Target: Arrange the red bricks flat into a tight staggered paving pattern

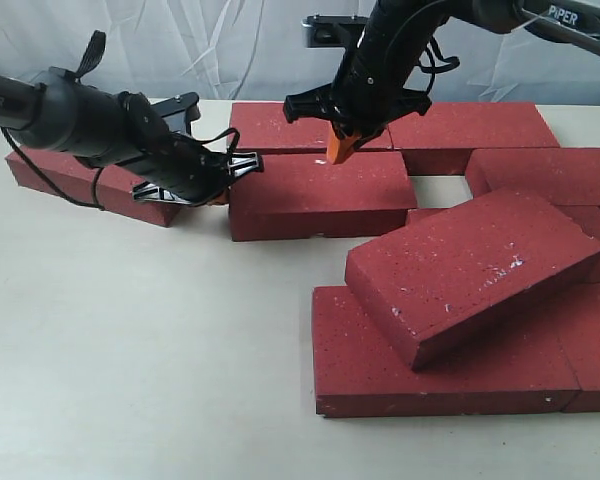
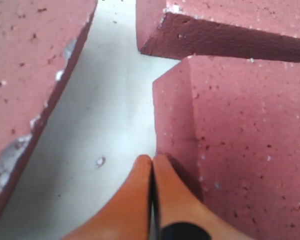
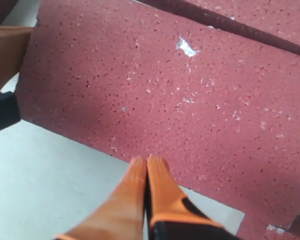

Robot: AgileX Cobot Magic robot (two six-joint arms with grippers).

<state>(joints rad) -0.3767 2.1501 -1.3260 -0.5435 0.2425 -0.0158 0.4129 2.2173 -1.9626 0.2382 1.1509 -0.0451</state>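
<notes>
Several dark red bricks lie on the pale table. A middle brick (image 1: 320,192) (image 3: 180,95) lies flat between both arms. My left gripper (image 1: 220,196) (image 2: 152,159) is shut and empty, its orange tips against this brick's left end (image 2: 230,150). Above the brick's far edge my right gripper (image 1: 337,152) (image 3: 147,161) is also shut and empty. A brick (image 1: 80,175) (image 2: 25,65) lies under the left arm. Two bricks (image 1: 300,126) (image 1: 475,130) form the back row. One tilted brick (image 1: 475,270) leans on flat bricks (image 1: 440,365) at the front right.
More bricks (image 1: 550,172) lie at the right edge, with a small bare gap (image 1: 438,190) between them and the middle brick. Bare table (image 1: 130,340) fills the front left. A white wrinkled backdrop (image 1: 180,40) closes the back.
</notes>
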